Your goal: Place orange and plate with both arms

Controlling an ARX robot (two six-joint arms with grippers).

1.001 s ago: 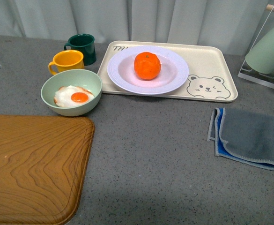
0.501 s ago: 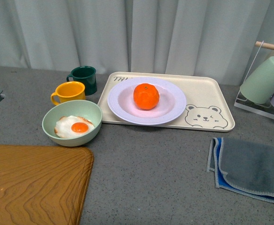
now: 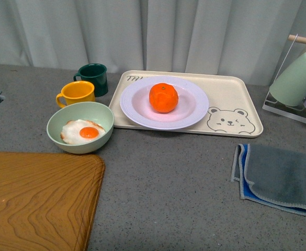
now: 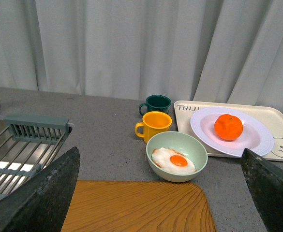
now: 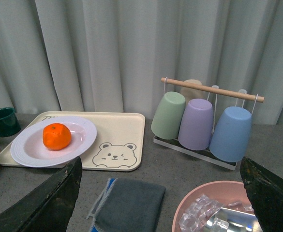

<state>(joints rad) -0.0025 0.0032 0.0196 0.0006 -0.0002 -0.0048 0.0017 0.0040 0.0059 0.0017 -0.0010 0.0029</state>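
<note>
View has tilted up; lumpy orange (image 3: 163,98) sits in ridged plate (image 3: 192,112)

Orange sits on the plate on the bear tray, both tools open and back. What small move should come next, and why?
Probably nothing beyond parking. The orange rests in the plate, which sits on the bear tray. The left tool and right tool hang wide open, clear of both.

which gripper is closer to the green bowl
Left. The bowl sits just ahead between the left fingers; from the right fingers it lies off beyond the plate and tray, barely in view.
</note>
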